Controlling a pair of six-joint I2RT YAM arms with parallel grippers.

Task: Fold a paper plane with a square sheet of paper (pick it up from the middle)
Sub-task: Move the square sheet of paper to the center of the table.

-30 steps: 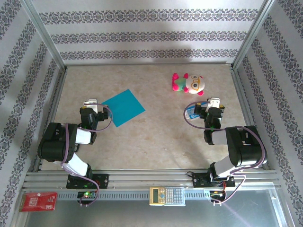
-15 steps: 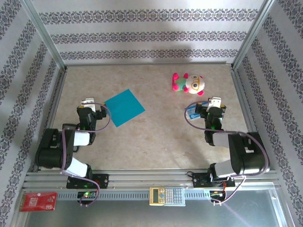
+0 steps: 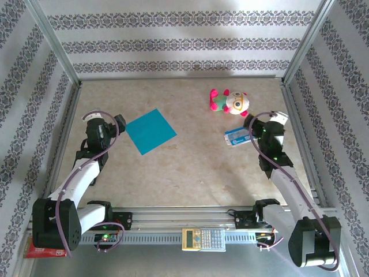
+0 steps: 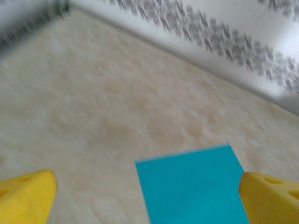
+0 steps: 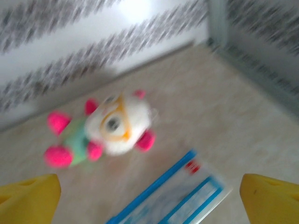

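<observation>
Both arms are now stretching out long, where a second ago they were folded up with their elbows raised. The left tool [image 3: 99, 122] is pulling away from the square sheet of paper [image 3: 151, 131], ending up on the side of the sheet that faces away from the plush toy [image 3: 230, 102]. The right tool [image 3: 271, 124] is sliding off the printed card [image 3: 237, 137], which is now lying mostly uncovered just on the arm-base side of the plush toy.

The sheet itself is not shifting. It is lying flat on the surface [image 3: 190, 167], well to the left of the plush toy, untouched and still unfolded.

In the wrist views both tools [image 4: 148, 198] [image 5: 149, 198] are gaping wide with nothing between the yellow fingers [image 4: 25, 196]. Neither is touching anything. The right one is hanging just right of the plush toy and slightly nearer the bases.
</observation>
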